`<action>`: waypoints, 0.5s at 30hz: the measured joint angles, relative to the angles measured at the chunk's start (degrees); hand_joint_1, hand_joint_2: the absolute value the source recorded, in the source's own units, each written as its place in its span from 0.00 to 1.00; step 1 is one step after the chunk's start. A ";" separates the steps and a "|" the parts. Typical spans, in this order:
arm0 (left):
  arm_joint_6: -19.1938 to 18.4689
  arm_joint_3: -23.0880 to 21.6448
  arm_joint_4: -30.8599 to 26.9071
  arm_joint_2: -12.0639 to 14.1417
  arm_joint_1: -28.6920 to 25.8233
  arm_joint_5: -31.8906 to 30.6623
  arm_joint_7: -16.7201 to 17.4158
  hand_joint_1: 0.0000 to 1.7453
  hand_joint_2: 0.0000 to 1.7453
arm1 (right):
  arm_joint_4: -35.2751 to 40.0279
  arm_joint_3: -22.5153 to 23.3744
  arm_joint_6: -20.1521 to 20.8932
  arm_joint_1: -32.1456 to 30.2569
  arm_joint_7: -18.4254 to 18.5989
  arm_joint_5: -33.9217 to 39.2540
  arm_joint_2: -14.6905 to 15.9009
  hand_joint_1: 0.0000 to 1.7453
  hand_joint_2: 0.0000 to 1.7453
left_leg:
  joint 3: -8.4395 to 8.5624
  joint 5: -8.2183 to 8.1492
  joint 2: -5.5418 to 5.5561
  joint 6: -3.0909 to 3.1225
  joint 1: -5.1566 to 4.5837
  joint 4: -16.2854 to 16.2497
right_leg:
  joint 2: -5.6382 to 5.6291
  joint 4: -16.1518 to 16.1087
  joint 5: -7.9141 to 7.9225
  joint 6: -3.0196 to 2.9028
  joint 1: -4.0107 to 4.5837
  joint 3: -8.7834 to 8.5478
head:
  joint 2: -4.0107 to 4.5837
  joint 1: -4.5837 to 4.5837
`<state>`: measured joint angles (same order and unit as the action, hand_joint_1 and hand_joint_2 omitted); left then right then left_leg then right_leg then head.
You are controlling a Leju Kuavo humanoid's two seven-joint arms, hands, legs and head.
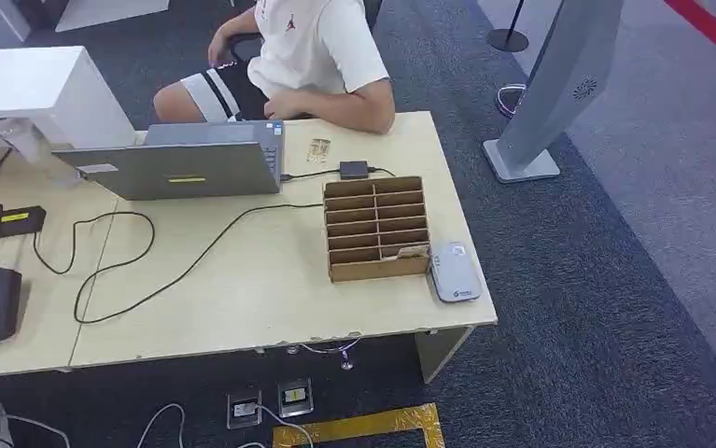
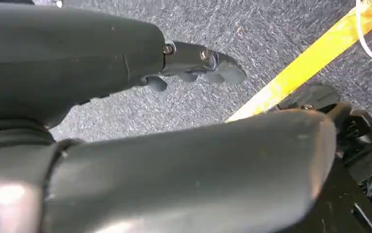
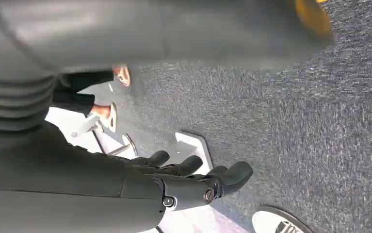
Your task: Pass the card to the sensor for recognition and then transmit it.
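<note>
Cardboard organizer [image 1: 376, 228] beside sensor [image 1: 453, 271] on desk; left hand [image 2: 193, 65], right hand [image 3: 193, 177] empty, over carpet.

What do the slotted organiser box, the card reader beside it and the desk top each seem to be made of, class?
Slotted organiser box: corrugated cardboard by its look, matte brown with raw cut edges. Card reader: probably moulded plastic, smooth pale grey with rounded corners. Desk top: likely laminated board, an even light wood-tone surface with a thin edge band.
</note>
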<state>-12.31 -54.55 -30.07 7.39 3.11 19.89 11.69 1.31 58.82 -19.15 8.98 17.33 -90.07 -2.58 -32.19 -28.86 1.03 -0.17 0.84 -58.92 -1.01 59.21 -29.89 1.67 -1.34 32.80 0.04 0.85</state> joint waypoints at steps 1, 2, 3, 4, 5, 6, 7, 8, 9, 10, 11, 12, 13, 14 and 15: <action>0.00 -0.20 -0.15 0.15 0.02 0.22 0.07 0.00 0.00 | -0.02 0.00 -0.06 0.00 0.04 0.00 0.00 0.00 0.00 | 0.00 0.00 0.00 0.00 0.00 0.00 | 0.00 0.00 0.00 0.00 0.00 0.00 | 0.00 -0.02; 0.00 -0.65 -0.37 0.26 0.06 0.33 -0.17 0.00 0.00 | -0.02 -0.04 -0.13 0.00 0.15 0.00 0.00 0.00 0.00 | 0.00 0.00 0.00 0.00 0.00 0.00 | 0.00 0.00 0.00 0.00 0.00 0.00 | 0.00 0.00; 0.00 -0.98 -0.46 0.26 0.06 0.26 -0.40 0.00 0.00 | -0.04 -0.07 -0.13 0.00 0.15 0.00 0.00 0.00 0.00 | 0.00 0.00 0.00 0.00 0.00 0.00 | 0.00 0.00 0.00 0.00 0.00 0.00 | 0.00 0.00; 0.00 -1.01 -0.48 0.26 0.06 0.04 -1.47 0.00 0.00 | -0.04 -0.26 -0.15 0.00 0.31 0.00 0.00 0.00 0.00 | 0.00 0.00 0.00 0.00 0.00 0.00 | 0.00 0.00 0.00 0.00 0.00 0.00 | 0.00 -0.02; 0.00 -1.01 -0.48 0.24 0.07 -0.63 -2.42 0.00 0.00 | -0.07 -0.55 -0.20 0.00 0.31 0.00 0.00 0.00 0.00 | 0.00 0.00 0.00 0.00 0.00 0.00 | 0.00 -0.01 0.00 0.00 0.00 -0.01 | 0.00 0.02; 0.00 -1.01 -0.48 0.18 0.08 -0.76 -2.67 0.00 0.00 | -0.07 -0.59 -0.22 0.01 0.33 0.00 0.00 0.00 0.00 | 0.00 0.00 0.00 0.00 0.00 0.00 | 0.00 -0.01 0.00 0.00 0.00 -0.01 | 0.00 0.00; 0.00 -1.01 -0.42 -0.11 0.10 -1.11 -3.06 0.00 0.00 | -0.07 -0.74 -0.22 0.02 0.33 0.00 0.00 0.00 0.00 | 0.00 0.00 0.00 0.00 -0.01 0.00 | 0.00 -0.01 0.00 0.00 -0.01 -0.01 | 0.00 -0.02; 0.00 -1.01 -0.35 -0.20 0.14 -1.20 -3.15 0.00 0.00 | -0.07 -0.76 -0.22 0.02 0.33 0.00 0.00 0.00 0.00 | 0.00 0.00 0.00 0.00 -0.01 0.00 | 0.00 -0.01 0.00 0.00 -0.01 -0.01 | 0.00 0.00; 0.00 -0.98 -0.29 -0.24 0.16 -1.20 -3.23 0.00 0.00 | -0.09 -0.76 -0.22 0.02 0.33 0.00 -0.02 0.00 0.00 | 0.00 0.00 0.00 0.00 -0.01 0.00 | 0.00 -0.01 0.00 0.00 -0.01 -0.01 | 0.00 0.00; 0.00 -0.96 -0.26 -0.35 0.16 -1.24 -3.37 0.00 0.00 | -0.09 -0.77 -0.20 0.02 0.33 0.00 -0.02 0.00 0.00 | 0.00 0.00 0.00 0.00 -0.01 0.00 | 0.00 -0.01 0.00 0.00 -0.01 -0.01 | 0.00 -0.02; 0.00 -0.90 -0.22 -0.44 0.16 -1.70 -3.73 0.00 0.00 | -0.09 -0.79 -0.17 0.02 0.33 0.00 -0.02 0.00 0.00 | 0.00 0.00 0.00 0.00 -0.01 0.00 | 0.00 -0.01 0.00 0.00 -0.01 -0.01 | 0.00 0.00; 0.00 -0.83 -0.15 -0.65 0.19 -2.01 -4.04 0.00 0.00 | -0.11 -0.79 -0.13 0.02 0.33 0.00 -0.02 0.00 0.00 | 0.00 0.00 0.00 0.00 -0.01 0.00 | 0.00 -0.01 0.00 0.00 -0.01 -0.01 | 0.00 -0.02; 0.00 -0.79 -0.07 -0.70 0.24 -2.36 -4.13 0.00 0.00 | -0.11 -0.79 -0.13 0.02 0.33 0.00 -0.02 0.00 0.00 | 0.00 0.00 0.00 0.00 -0.01 0.00 | 0.00 -0.01 0.00 0.00 -0.01 -0.01 | 0.00 -0.02; 0.00 -0.79 0.04 -0.87 0.28 -2.58 -4.17 0.00 0.00 | -0.13 -0.76 -0.13 0.02 0.33 0.00 -0.02 0.00 0.00 | 0.00 0.00 0.00 0.00 0.00 0.00 | 0.00 -0.01 0.00 0.00 0.00 -0.01 | 0.00 -0.02; 0.00 -0.79 0.15 -0.96 0.29 -2.80 -4.17 0.00 0.00 | -0.17 -0.76 -0.15 0.02 0.31 0.00 -0.02 0.00 0.00 | 0.00 0.00 0.00 0.00 0.00 0.00 | 0.00 -0.01 0.00 0.00 0.00 0.00 | 0.00 0.00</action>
<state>-12.31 -55.34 -29.92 6.43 3.40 17.09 7.52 1.14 58.05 -19.30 9.00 17.64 -90.07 -2.60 -32.18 -28.87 1.03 -0.17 0.84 -58.92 -1.01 59.20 -29.89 1.67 -1.34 32.80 0.04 0.85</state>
